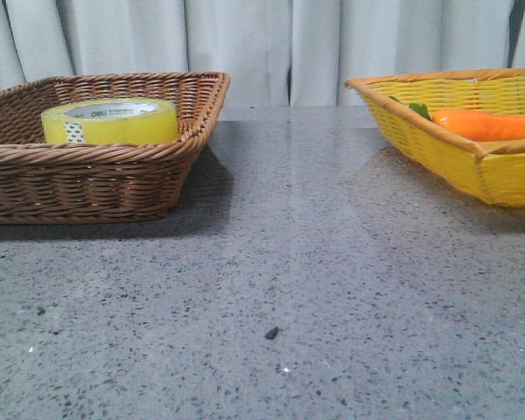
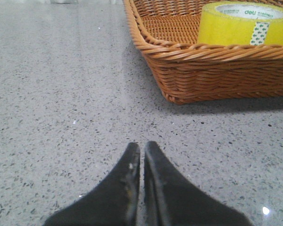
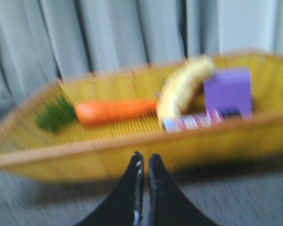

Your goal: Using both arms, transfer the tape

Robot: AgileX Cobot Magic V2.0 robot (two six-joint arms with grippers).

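The yellow tape roll (image 1: 110,121) lies flat in the brown wicker basket (image 1: 87,179) at the left of the front view. It also shows in the left wrist view (image 2: 245,23), inside the same basket (image 2: 212,70). My left gripper (image 2: 142,147) is shut and empty, low over the grey table, short of the basket's corner. My right gripper (image 3: 145,157) is shut and empty, in front of the yellow basket (image 3: 132,150). Neither gripper shows in the front view.
The yellow basket (image 1: 472,162) at the right holds an orange carrot (image 1: 486,124). In the blurred right wrist view the carrot (image 3: 115,111) lies beside a banana (image 3: 184,87), a purple block (image 3: 228,92) and a small packet (image 3: 191,121). Grey curtains hang behind.
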